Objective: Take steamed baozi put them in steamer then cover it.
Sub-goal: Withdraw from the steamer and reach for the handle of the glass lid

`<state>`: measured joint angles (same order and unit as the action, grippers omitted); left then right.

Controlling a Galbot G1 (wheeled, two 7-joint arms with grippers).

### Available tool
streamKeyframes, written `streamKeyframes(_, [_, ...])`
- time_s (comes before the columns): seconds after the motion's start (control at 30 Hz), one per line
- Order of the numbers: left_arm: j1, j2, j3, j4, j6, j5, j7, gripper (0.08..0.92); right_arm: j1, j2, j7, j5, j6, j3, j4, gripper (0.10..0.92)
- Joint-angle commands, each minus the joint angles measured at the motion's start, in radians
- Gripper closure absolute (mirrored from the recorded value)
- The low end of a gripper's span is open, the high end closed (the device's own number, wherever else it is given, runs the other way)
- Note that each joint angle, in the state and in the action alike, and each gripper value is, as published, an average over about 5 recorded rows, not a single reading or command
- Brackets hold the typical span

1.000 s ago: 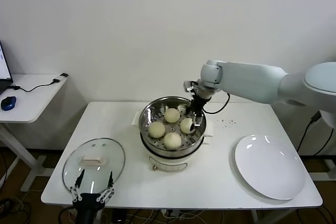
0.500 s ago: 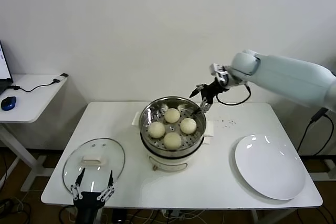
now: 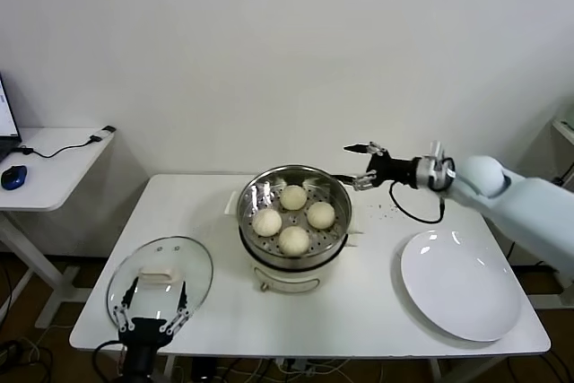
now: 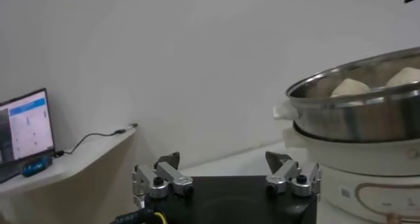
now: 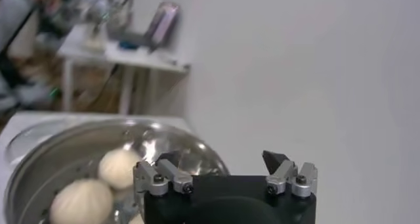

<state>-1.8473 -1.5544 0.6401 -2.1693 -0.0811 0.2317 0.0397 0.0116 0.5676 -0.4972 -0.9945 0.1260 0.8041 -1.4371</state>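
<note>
Several cream-white baozi (image 3: 294, 215) lie inside the shiny steel steamer (image 3: 260, 188) on its cream pot base at the table's middle. They also show in the right wrist view (image 5: 119, 167) and in the left wrist view (image 4: 350, 87). The glass cover (image 3: 160, 281) with its cream handle lies flat at the table's front left. My right gripper (image 3: 360, 166) is open and empty, in the air to the right of the steamer's rim. My left gripper (image 3: 152, 309) is open and empty, at the front edge of the cover.
A flat white plate (image 3: 460, 284) lies at the table's front right. A side desk (image 3: 56, 159) with a mouse and cable stands to the left. A wall runs close behind the table.
My right gripper has lifted out of the steamer and drawn back to the right, leaving the baozi inside. My left gripper has moved slightly left near the cover.
</note>
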Motion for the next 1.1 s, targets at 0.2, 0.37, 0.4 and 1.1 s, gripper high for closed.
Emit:
streamKeyframes(0.2, [0.0,0.002,0.06,-0.016,0.028,0.24,-0.062,0.177,-1.092,0.095,0.216,0.104,0.034,-1.111,-0.224,0.203])
streamKeyframes(0.37, [0.029,0.009,0.11,0.022,0.011,0.655,-0.071,0.177,-1.218,0.204,0.211,0.151,0.004,-1.245,-0.233,0.203])
streamKeyframes(0.4, [0.039,0.011,0.119,0.035,0.006,0.75,-0.068,0.177,-1.236,0.223,0.211,0.16,-0.003,-1.267,-0.233,0.203])
streamKeyframes(1.1, [0.315,0.051,0.148,0.527,-0.045,1.383,0.261,0.177,-1.389,0.406,0.202,0.378,0.001,-1.406,-0.166,0.203])
